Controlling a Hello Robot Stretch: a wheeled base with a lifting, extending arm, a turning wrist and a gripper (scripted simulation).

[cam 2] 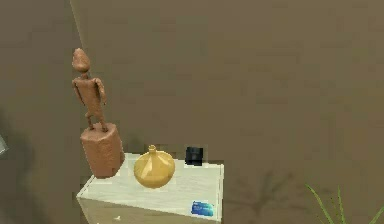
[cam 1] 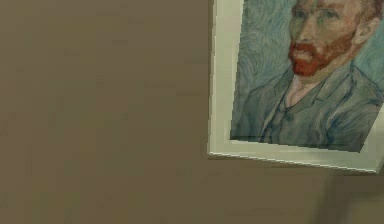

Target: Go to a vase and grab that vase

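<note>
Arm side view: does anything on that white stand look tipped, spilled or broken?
Nothing stands out. On the stand the wooden statue stands upright at the left, the golden vase sits upright near the middle, a small dark thing sits behind it, and a small blue thing lies at the front right. No spill shows.

Dim, flat light on the brown wall (cam 2: 250,80), faint shadows low down

Forward view, upper right: white-framed portrait painting (cam 1: 300,75) on a brown wall (cam 1: 100,110). Arm side view, lower left: wooden figure statue (cam 2: 95,115) on the left end of a white cabinet (cam 2: 195,183). Small black object (cam 2: 194,155) sits right of centre, blue item (cam 2: 205,208) lower right on it, and green leaves (cam 2: 325,205) are in the frame's bottom right.
</note>
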